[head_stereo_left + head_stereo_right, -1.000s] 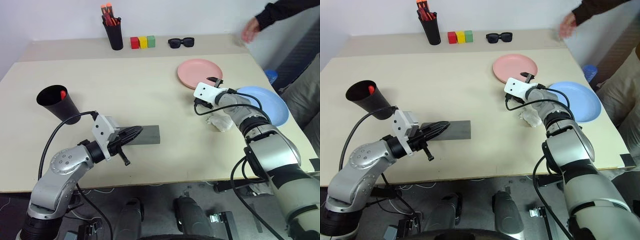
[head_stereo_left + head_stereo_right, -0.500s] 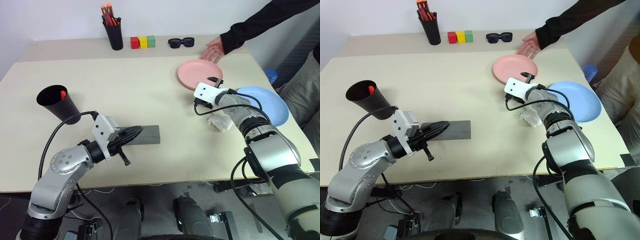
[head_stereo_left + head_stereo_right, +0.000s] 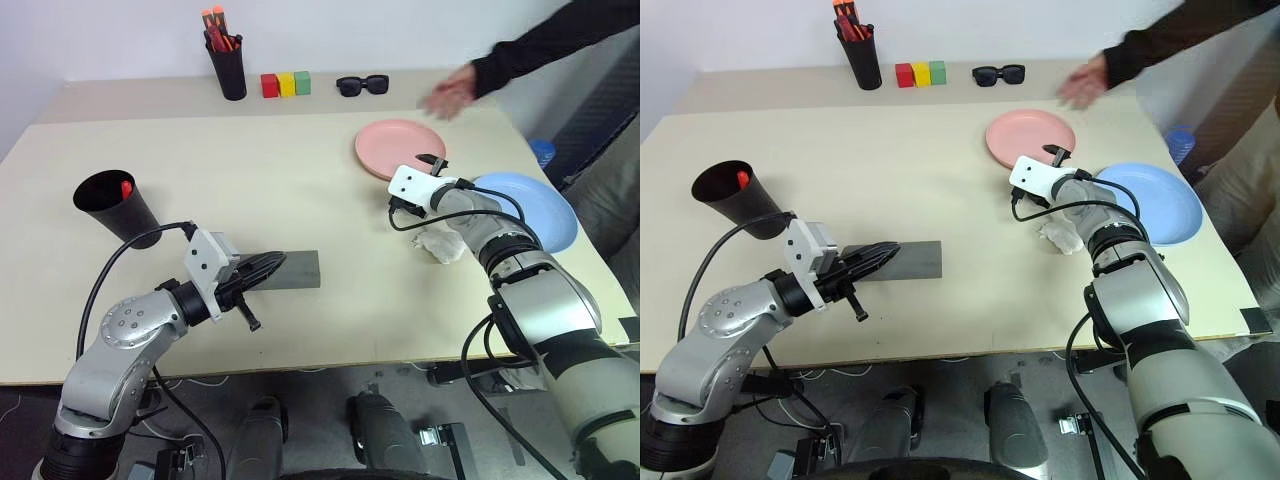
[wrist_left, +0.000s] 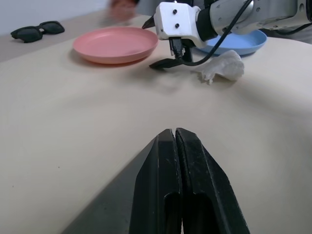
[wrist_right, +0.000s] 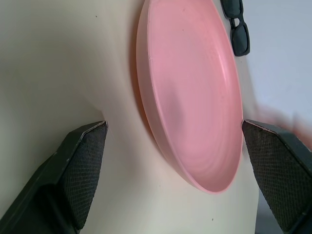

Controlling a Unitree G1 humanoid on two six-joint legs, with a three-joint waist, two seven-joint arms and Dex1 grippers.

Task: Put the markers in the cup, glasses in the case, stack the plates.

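The salmon pink plate (image 3: pixel 400 147) lies at the right middle of the table, with the light blue plate (image 3: pixel 535 210) to its right, apart from it. My right gripper (image 5: pixel 173 126) is open and its jaws straddle the pink plate's near rim. The grey case (image 3: pixel 290 269) lies closed near the front. My left gripper (image 3: pixel 276 263) is shut and empty, its tips over the case's left end. The black cup (image 3: pixel 117 207) stands at the left with a red-capped marker (image 3: pixel 126 188) in it. The glasses are at the back.
A crumpled white wad (image 3: pixel 438 244) lies beside my right forearm. A person's hand (image 3: pixel 450 92) hovers over the table's back right. Along the back stand a black pen holder (image 3: pixel 228 70), coloured blocks (image 3: pixel 286 84) and black sunglasses (image 3: pixel 362 85).
The person's hand came down beside the pink plate's far edge, then lifted away to the right. Both of my arms stayed still.
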